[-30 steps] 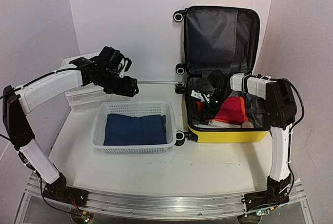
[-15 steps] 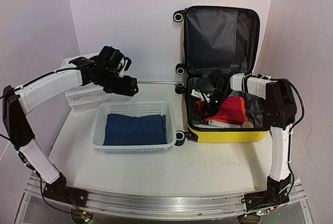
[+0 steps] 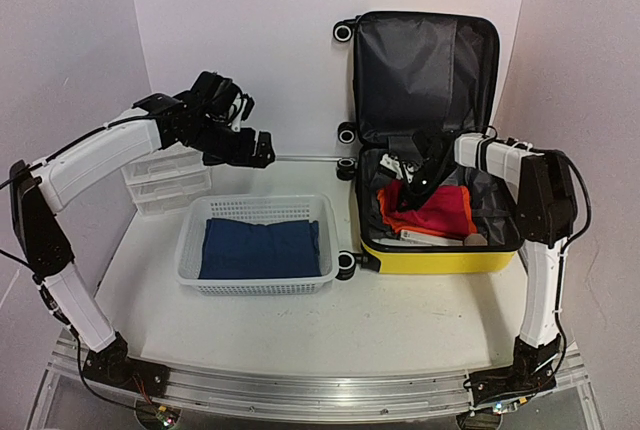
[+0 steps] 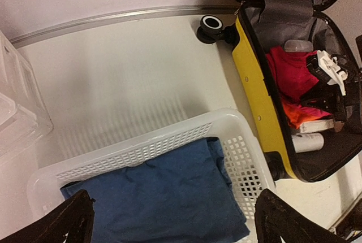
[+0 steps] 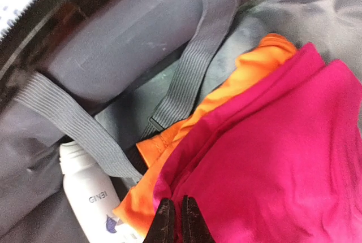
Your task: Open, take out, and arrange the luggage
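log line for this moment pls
luggage open | right gripper shut on pink garment in luggage | left gripper open over basket | blue cloth in basket

The top camera sits above and behind the arms and looks down and forward, far enough back to take in the whole bench point(image 3: 400, 310). The basket point(image 3: 257, 208) lies near centre and the suitcase point(image 3: 440, 258) at 2 o'clock.

The left wrist camera hangs high and looks down at mid range. The left hand point(image 4: 178, 223) shows only at 5 and 7 o'clock. It shares the basket, the blue cloth point(image 3: 260, 248) and the suitcase with the top view.

The right wrist camera is pressed close inside the suitcase, with the right hand point(image 5: 176, 223) at 6 o'clock. The pink cloth point(image 5: 266, 158) and the white bottle point(image 5: 90, 198) appear in both wrist views.
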